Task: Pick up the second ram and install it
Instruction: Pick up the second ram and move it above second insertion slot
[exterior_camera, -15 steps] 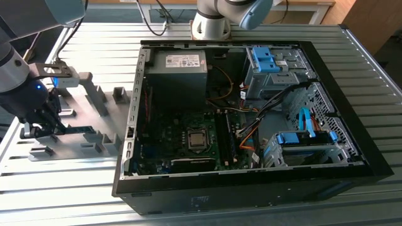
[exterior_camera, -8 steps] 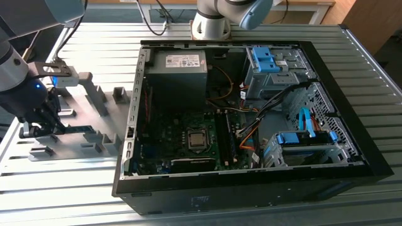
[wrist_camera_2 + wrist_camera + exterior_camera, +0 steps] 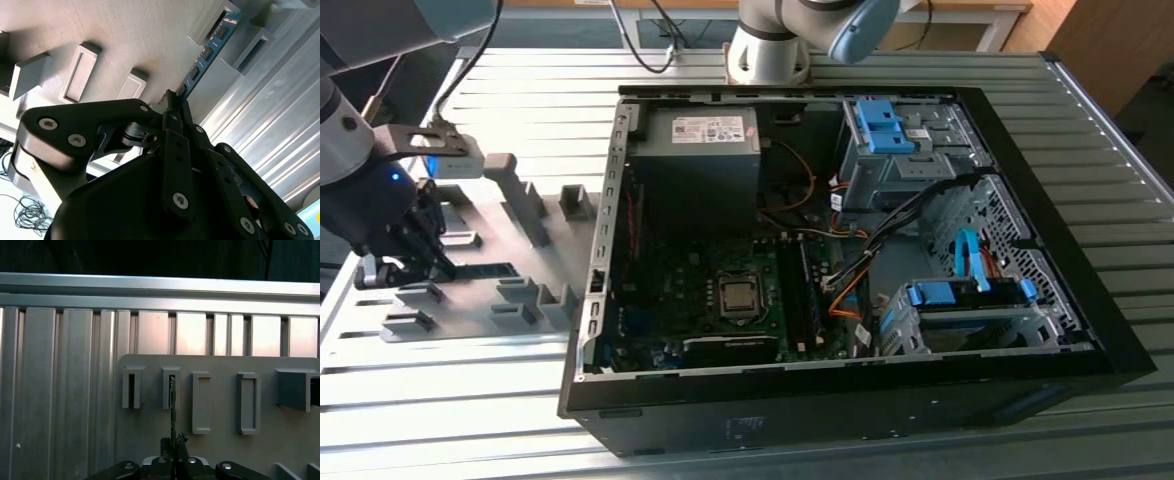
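Note:
The second ram (image 3: 207, 50) is a thin blue-green board with small dark chips. My gripper (image 3: 175, 100) is shut on its near end, and its far end reaches a slotted grey holder block (image 3: 220, 22). In the first wrist view the ram (image 3: 172, 410) shows edge-on, running from my gripper (image 3: 173, 441) to a holder slot (image 3: 171, 385). In the exterior view my gripper (image 3: 438, 265) hangs low over the grey holder plate (image 3: 467, 300) at the exterior view's left, with the ram (image 3: 487, 269) sticking out toward the case.
An open computer case (image 3: 1067, 340) lies on the slatted metal table, its motherboard (image 3: 720, 300) and RAM slots (image 3: 803, 290) exposed. Blue drive latches (image 3: 881, 120) sit at the case's far side. Another arm's base (image 3: 767, 50) stands behind the case. Several grey holder blocks (image 3: 520, 195) rise from the plate.

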### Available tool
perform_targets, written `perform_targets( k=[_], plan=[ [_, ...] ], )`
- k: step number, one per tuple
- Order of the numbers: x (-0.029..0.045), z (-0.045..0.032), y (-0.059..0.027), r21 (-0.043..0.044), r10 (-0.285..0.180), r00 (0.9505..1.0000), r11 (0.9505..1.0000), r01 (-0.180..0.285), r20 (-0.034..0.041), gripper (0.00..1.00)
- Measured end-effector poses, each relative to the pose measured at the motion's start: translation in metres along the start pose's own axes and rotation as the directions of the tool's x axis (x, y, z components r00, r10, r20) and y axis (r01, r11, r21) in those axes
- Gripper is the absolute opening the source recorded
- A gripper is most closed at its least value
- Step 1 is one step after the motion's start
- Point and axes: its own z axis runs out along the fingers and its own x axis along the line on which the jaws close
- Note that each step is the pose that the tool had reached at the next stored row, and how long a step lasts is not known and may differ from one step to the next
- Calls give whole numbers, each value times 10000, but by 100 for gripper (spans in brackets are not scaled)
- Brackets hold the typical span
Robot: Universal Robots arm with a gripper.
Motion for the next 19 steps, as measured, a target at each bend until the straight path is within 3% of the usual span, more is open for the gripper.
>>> perform_targets(
  k=[19],
  plan=[
    [-1, -147, 0, 4, 113, 9999, 9999, -113, 2, 14]
  ],
)
